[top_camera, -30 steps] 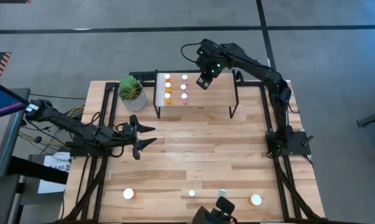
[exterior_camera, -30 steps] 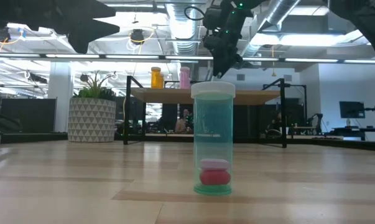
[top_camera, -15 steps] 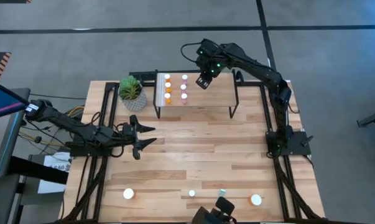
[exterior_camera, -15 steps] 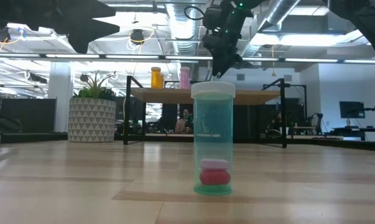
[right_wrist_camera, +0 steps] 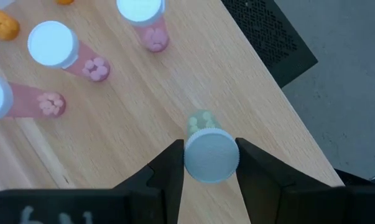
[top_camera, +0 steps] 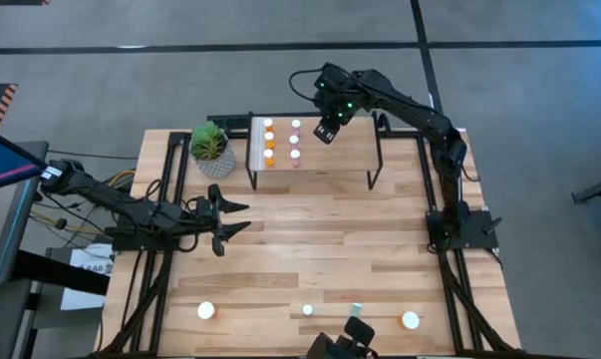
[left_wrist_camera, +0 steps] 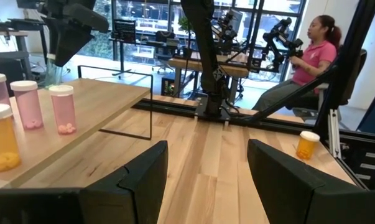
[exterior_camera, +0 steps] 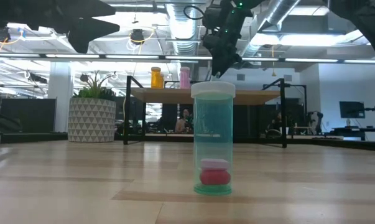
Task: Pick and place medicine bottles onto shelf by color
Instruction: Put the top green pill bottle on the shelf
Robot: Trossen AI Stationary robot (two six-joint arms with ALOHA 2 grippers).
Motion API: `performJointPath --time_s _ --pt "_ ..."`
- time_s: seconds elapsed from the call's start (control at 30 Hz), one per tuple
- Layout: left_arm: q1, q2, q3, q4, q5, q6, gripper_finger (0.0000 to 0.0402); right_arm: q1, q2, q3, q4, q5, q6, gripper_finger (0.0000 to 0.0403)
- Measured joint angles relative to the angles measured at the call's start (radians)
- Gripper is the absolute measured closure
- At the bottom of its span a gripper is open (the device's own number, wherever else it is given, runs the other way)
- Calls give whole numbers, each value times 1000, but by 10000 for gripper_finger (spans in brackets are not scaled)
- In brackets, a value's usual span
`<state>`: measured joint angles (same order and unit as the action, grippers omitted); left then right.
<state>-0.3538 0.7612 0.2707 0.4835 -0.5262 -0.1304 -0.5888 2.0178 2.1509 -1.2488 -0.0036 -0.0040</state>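
A placing step is judged to be in hand: a teal bottle [right_wrist_camera: 207, 146] is pinched by its white cap between the fingers of the right claw [top_camera: 326, 131], directly above the shelf [top_camera: 345, 148], with the pink bottles [right_wrist_camera: 75, 55] and orange bottles [top_camera: 269, 142] standing in rows just beside it. Next, a descent onto the bare wood beneath the claw and a release are thought to be called for. The left claw [top_camera: 228, 218] is held spread and empty above the counter [top_camera: 320, 239], well apart.
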Motion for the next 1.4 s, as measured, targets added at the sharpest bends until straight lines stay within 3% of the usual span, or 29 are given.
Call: performJointPath --time_s 1.07,1.4 --pt "0 0 0 0 0 -1 194 35 -1 -1 4 63 -4 246" --pt "0 0 0 0 -2 -1 194 -29 -1 -1 2 -22 93 246"
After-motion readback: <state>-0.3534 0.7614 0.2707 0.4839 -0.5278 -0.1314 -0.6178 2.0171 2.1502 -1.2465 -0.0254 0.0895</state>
